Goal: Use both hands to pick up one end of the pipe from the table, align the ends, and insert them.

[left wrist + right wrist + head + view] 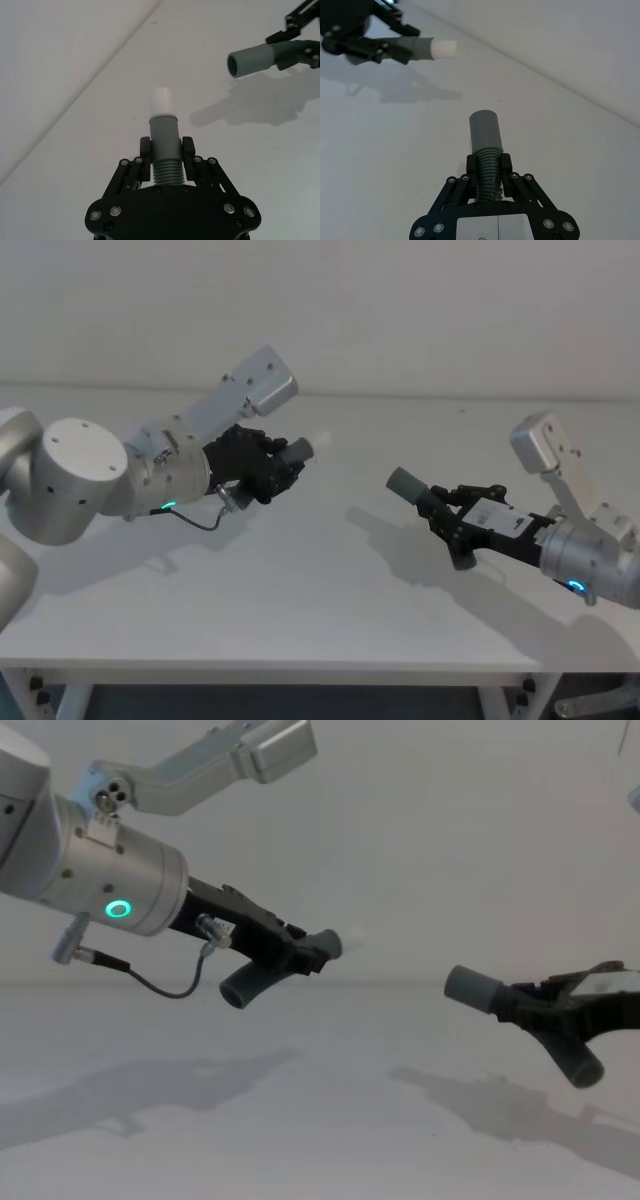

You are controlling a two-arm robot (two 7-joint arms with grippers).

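Note:
Both pipe pieces hang in the air above the white table (300, 600). My left gripper (278, 462) (166, 149) (305, 957) is shut on the lower end of the smooth cuff of the grey piece with the white tip (303, 448) (164, 131) (422, 48). That tip points right. My right gripper (447, 512) (488, 166) (528, 1004) is shut on the ribbed part of the other piece (407, 484) (486, 131) (470, 987). Its open cuff (250, 60) faces left toward the white tip. A clear gap separates the two ends, and the cuff sits lower than the tip.
The table's front edge (300, 668) runs along the bottom of the head view, and a pale wall (400, 310) stands behind the table. A thin cable (170, 988) loops under my left wrist.

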